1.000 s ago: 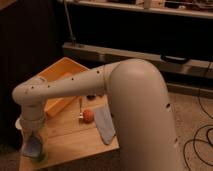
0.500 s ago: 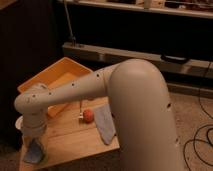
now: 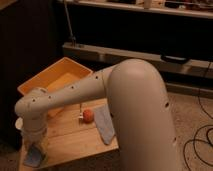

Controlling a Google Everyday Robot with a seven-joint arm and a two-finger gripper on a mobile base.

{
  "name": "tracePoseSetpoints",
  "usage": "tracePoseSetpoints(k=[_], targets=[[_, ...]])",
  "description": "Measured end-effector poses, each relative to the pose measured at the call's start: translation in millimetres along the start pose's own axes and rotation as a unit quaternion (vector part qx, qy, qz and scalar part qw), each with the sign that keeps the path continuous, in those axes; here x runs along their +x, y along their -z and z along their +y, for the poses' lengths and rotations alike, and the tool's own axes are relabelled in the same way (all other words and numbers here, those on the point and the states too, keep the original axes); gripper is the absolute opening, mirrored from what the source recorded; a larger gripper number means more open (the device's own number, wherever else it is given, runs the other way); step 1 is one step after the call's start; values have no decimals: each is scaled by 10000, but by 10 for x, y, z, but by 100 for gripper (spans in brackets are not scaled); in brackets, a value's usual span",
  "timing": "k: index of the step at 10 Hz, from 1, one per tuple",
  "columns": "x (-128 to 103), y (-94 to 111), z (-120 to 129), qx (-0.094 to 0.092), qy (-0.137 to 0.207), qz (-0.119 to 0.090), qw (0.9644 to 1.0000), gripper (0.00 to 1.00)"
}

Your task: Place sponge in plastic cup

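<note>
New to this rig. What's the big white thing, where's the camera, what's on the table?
The big white shape is the robot's single arm, seen from close behind it; exactly where the one camera is mounted isn't known. The arm reaches down to the front-left corner of a wooden table. Its gripper is at that corner, right above a small blue-grey sponge; whether it holds the sponge isn't visible. On the table: a yellow tray, a small orange ball, a long blue-grey cloth. The target cup isn't clearly visible.
</note>
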Motion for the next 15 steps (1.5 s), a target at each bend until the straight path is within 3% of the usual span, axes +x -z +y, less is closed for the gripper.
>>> tracePoseSetpoints(k=[4, 6, 11, 15], targets=[[-15, -89, -47, -127, 20, 27, 9999, 64], [16, -160, -36, -147, -25, -28, 9999, 79], [87, -251, -9, -185, -73, -87, 9998, 80], [148, -23, 53, 33, -72, 7, 10000, 80]])
